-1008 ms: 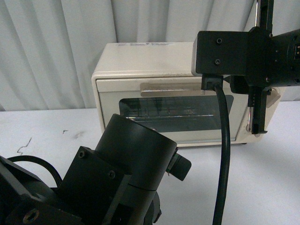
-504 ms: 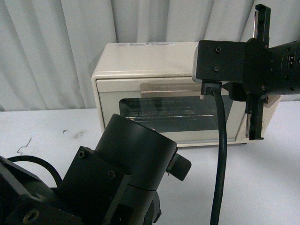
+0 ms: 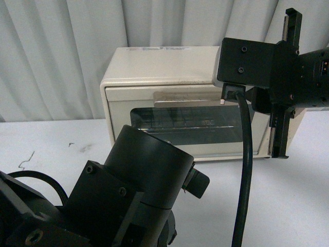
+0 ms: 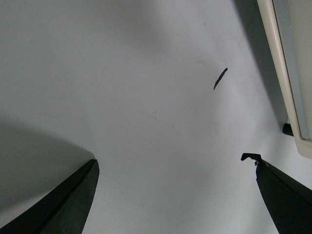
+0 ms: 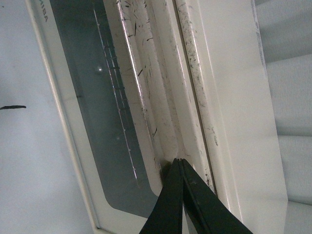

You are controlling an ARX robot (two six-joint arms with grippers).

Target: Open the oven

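Observation:
The cream-white oven stands at the back of the white table, its glass door facing me. My right arm's wrist hangs in front of the oven's upper right and hides the knobs. In the right wrist view my right gripper is shut, with its tips pressed into the groove beside the beige bar handle, next to the glass window. My left gripper is open and empty above the bare table, with the oven's lower edge off to one side.
My left arm's black body fills the lower left of the front view. A black cable hangs from the right wrist. White curtains stand behind the oven. A small black mark lies on the table.
My right wrist has shifted a little to the right in front of the oven. The left arm has not moved.

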